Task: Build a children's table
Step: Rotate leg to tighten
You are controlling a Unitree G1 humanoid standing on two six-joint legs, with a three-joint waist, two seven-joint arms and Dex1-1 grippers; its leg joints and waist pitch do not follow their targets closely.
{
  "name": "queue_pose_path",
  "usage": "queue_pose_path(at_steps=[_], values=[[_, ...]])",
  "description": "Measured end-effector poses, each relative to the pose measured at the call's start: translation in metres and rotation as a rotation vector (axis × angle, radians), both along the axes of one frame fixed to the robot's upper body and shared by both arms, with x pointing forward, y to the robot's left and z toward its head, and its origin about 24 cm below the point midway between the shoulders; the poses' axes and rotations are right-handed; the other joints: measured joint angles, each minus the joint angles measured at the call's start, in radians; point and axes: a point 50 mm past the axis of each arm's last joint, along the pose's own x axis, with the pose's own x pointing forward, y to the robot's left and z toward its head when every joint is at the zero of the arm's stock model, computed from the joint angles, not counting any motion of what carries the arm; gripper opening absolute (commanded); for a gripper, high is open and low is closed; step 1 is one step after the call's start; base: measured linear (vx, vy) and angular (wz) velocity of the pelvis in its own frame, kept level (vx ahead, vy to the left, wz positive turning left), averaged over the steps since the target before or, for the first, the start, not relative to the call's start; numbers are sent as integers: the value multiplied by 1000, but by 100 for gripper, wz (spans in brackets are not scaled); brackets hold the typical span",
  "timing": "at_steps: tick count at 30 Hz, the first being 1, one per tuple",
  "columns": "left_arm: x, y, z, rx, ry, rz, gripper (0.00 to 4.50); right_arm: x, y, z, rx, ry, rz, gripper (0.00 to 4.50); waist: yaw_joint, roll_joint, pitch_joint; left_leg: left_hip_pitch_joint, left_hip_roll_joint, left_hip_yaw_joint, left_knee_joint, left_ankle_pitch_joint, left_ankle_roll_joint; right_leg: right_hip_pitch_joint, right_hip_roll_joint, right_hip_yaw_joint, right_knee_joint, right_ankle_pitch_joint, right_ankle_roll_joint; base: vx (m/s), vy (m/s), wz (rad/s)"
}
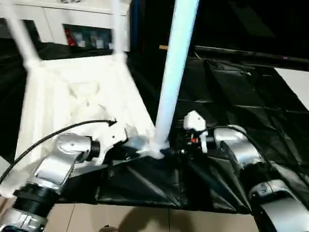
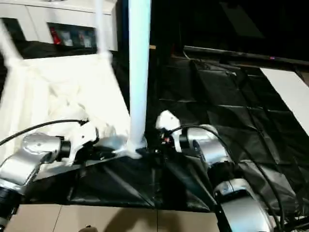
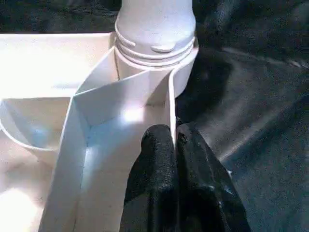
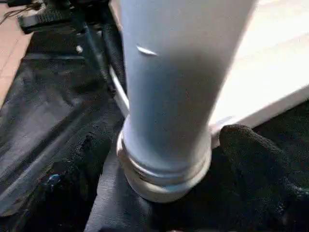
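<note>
Top (image 1: 72,96) lay underside-up on black sheet (image 1: 231,96), legs up. Left gripper (image 3: 175,145) pinched shut on a rib (image 3: 170,104) at near right corner, probably steadying it. Right gripper (image 4: 159,159) spread open around that corner's leg (image 1: 175,67), which stood seated in its socket (image 3: 186,77)

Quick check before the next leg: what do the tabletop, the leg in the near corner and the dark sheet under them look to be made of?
Tabletop: looks like white moulded plastic, thin ribs, slight sheen. Leg: likely the same plastic, smooth tube with moulded rings at its base. Sheet: seems thin black plastic film, glossy, creased; could be coated fabric.
</note>
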Motion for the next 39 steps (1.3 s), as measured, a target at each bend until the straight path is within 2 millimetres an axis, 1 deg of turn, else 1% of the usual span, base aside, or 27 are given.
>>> queue_pose_path(at_steps=[5,6,7,11,13,14,16,17,22,29,30,31,33,34,36,39], values=[[2,0,0,6,1,-27,0,-1,0,-2,-6,6,26,402,4,-2,-1,0,0,0,0,0,0,0,0,0,1,0,0,0,0,0],[2,0,0,7,1,-28,0,-1,1,-2,-5,5,32,386,6,-2,-1,0,0,0,0,0,0,0,0,0,2,0,0,0,0,0],[3,0,-1,7,2,-31,0,-1,3,-1,-1,6,42,386,8,-2,-1,0,0,0,0,0,0,0,0,0,3,0,0,0,0,0],[5,0,-1,9,4,-49,0,1,6,-1,0,3,55,350,17,-2,-1,0,0,0,1,0,0,0,0,0,6,0,0,0,0,0],[5,0,-2,9,3,-56,0,1,9,-1,8,2,60,324,18,-2,-1,0,0,0,1,0,0,0,0,0,7,0,0,0,0,0],[5,1,-2,9,2,-59,0,1,9,-1,9,2,60,324,19,-3,-1,0,0,0,1,0,0,0,0,0,7,0,0,0,0,0],[5,1,-2,11,3,-67,0,1,9,-1,9,1,60,298,19,-3,-1,0,0,0,2,0,0,0,-1,0,8,0,0,0,0,0],[5,1,-2,12,2,-68,0,2,9,-2,9,2,59,298,19,-3,-1,0,0,0,2,0,0,0,-1,0,8,0,0,0,0,0],[7,1,-3,19,0,-74,0,2,9,-2,11,-3,59,258,21,-4,-2,0,0,0,2,0,0,0,-1,0,10,0,0,0,0,0],[9,-1,-3,14,-16,-58,0,2,9,-4,20,-6,46,250,23,-4,-2,1,0,0,2,0,0,0,-1,0,12,0,0,0,0,0],[11,-3,-4,9,-17,-44,0,2,10,-5,23,-8,27,250,24,-5,-2,1,0,0,2,0,-1,1,-2,0,13,0,0,0,0,0],[17,-10,-5,4,-29,2,0,3,8,-9,38,-19,-54,250,27,-5,-2,2,0,0,2,0,0,2,-2,1,13,1,-1,0,0,0],[28,-25,-7,10,-54,87,0,8,10,-14,88,-50,-250,250,22,-5,-3,3,-1,4,2,0,0,3,-2,4,13,2,1,-25,3,-1],[30,-30,-8,7,-54,114,0,10,11,-15,103,-57,-316,241,18,-5,-3,3,-2,5,3,0,0,2,-3,6,13,4,4,-50,5,-2],[33,-42,-11,1,-52,162,0,11,13,-20,130,-59,-440,221,17,-1,-5,4,-4,6,2,0,0,2,-4,8,12,4,6,0,0,0],[35,-52,-15,10,-52,212,0,12,23,-25,175,-51,-614,214,15,4,-9,8,-4,7,1,0,0,3,-4,10,12,5,7,0,0,0]])
